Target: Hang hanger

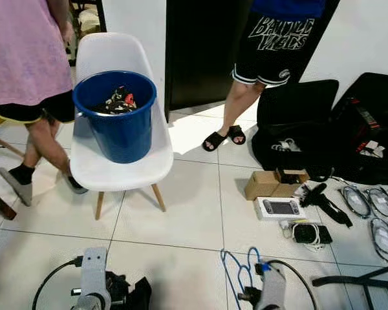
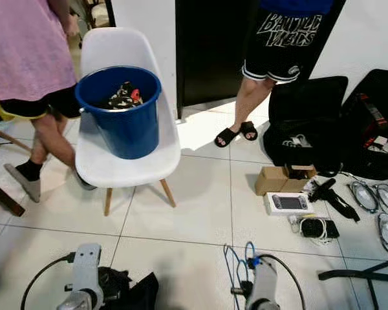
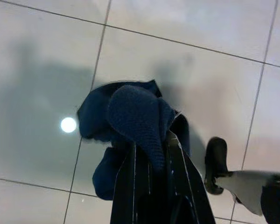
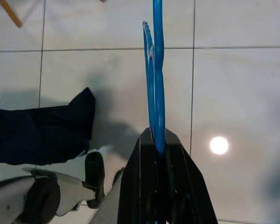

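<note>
A blue wire hanger [image 1: 238, 274] is held low over the tiled floor by my right gripper [image 4: 157, 140], whose black fingers are shut on it; in the right wrist view the hanger [image 4: 155, 79] runs straight out from the fingertips. My left gripper [image 3: 151, 154] is shut on a dark navy garment [image 3: 130, 116] that droops over its fingers above the floor. From the head view the garment [image 1: 130, 292] hangs as a dark bundle beside the left arm [image 1: 94, 278].
A white chair [image 1: 119, 165] bears a blue bucket [image 1: 116, 116] with clothes inside. Two people stand near: one in pink at the left [image 1: 26, 58], one in black shorts [image 1: 271, 39] by the dark doorway. Black bags [image 1: 323, 129], boxes, cables and gadgets [image 1: 281, 208] clutter the floor at the right.
</note>
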Motion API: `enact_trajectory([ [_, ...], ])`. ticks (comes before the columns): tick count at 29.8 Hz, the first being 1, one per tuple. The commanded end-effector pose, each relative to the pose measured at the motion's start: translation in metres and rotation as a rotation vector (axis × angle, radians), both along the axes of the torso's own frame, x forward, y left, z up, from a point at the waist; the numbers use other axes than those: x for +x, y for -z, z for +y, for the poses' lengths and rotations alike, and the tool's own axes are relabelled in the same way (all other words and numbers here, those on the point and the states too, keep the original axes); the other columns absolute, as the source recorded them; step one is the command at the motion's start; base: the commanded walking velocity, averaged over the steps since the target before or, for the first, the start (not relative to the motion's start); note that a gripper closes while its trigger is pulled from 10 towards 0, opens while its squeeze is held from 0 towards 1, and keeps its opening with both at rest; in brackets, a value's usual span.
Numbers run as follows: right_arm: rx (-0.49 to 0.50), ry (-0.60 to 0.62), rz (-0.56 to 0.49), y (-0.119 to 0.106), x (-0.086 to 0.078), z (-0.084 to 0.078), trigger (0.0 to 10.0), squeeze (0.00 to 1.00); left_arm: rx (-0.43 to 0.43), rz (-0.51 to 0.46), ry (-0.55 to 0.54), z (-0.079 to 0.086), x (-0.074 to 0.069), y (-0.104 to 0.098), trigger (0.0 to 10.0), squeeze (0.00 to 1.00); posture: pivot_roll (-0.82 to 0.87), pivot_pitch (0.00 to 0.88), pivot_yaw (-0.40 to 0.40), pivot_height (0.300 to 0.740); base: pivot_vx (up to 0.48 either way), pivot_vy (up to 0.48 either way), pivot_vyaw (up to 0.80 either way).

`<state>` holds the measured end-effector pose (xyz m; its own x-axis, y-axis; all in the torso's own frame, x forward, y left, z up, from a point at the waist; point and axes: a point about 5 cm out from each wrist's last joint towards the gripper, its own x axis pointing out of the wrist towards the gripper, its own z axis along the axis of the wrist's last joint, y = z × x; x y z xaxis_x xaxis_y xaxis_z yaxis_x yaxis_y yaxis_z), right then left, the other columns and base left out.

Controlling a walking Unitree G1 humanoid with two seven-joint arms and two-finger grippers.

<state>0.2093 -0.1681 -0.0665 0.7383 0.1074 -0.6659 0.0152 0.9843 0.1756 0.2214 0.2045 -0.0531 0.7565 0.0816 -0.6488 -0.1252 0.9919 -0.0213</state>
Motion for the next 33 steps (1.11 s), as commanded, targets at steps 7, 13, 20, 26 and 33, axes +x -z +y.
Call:
enact_trajectory([
  [7, -0.061, -0.022, 0.135, 0.018, -0.026, 0.014, 10.0, 0.0, 0.007, 0.016, 0.039, -0.004, 0.003, 0.001, 10.0, 0.0, 0.04, 0.122, -0.08, 0.74, 0.0, 0.0, 0.0],
  [13, -0.077, -0.029, 0.175, 0.021, -0.029, 0.027, 10.0, 0.0, 0.001, 0.023, 0.068, -0.008, 0.006, 0.001, 10.0, 0.0, 0.04, 0.114, -0.076, 0.74, 0.0, 0.0, 0.0],
  [20, -0.109, -0.032, 0.192, 0.022, -0.031, 0.026, 10.0, 0.0, -0.017, 0.042, 0.095, -0.01, 0.001, 0.005, 10.0, 0.0, 0.02, 0.134, -0.068, 0.74, 0.0, 0.0, 0.0],
  [26, -0.135, -0.018, 0.164, 0.018, -0.026, 0.0, 10.0, 0.0, -0.007, 0.052, 0.101, -0.011, -0.009, 0.01, 10.0, 0.0, 0.02, 0.173, -0.071, 0.74, 0.0, 0.0, 0.0],
  [33, -0.143, -0.018, 0.159, 0.019, -0.03, 0.0, 10.0, 0.0, -0.017, 0.079, 0.107, -0.021, -0.031, 0.023, 10.0, 0.0, 0.03, 0.195, -0.074, 0.74, 0.0, 0.0, 0.0],
])
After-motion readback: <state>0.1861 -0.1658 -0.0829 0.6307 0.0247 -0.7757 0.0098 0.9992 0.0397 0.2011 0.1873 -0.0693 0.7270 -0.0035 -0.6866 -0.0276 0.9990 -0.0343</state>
